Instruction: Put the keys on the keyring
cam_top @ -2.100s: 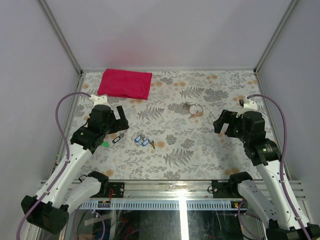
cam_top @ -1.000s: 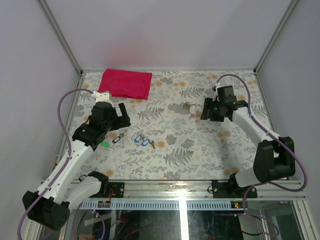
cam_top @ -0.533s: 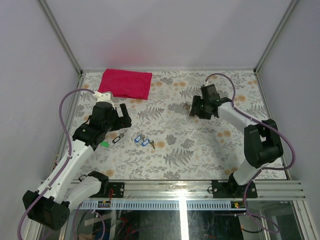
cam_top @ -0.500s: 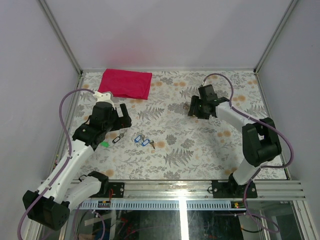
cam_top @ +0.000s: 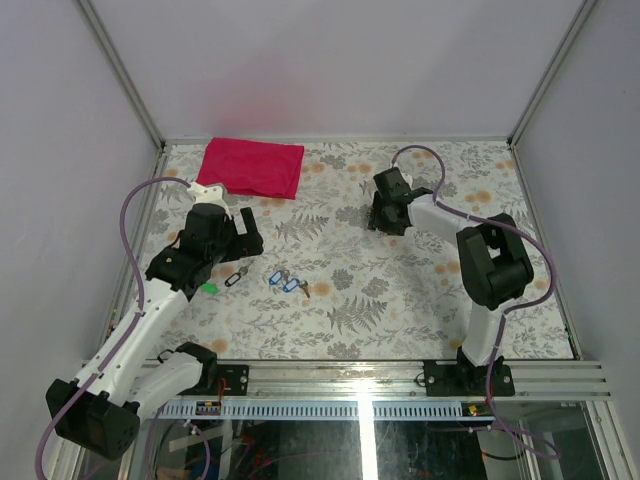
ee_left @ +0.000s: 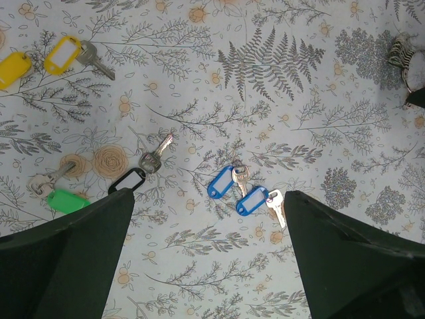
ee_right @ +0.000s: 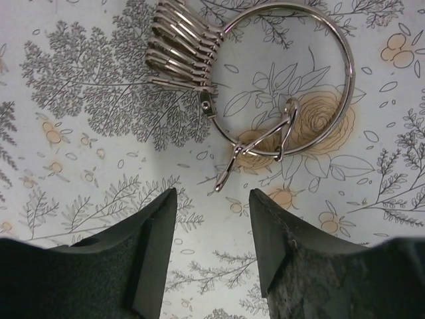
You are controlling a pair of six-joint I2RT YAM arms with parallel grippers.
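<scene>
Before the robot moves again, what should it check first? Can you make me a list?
1. The right tool is open: ok.
2. The silver metal wire keyring is within its reach: ok, it lies flat just ahead of that tool, not gripped.
3. The left tool is open: ok.
4. The two small metal keys with blue plastic heads are easy to find: ok, they lie side by side in the left wrist view, with nothing on top of them.
5. The keys are on the keyring: not ok, they lie far apart.
6. Where the keyring opens: cannot tell.
</scene>
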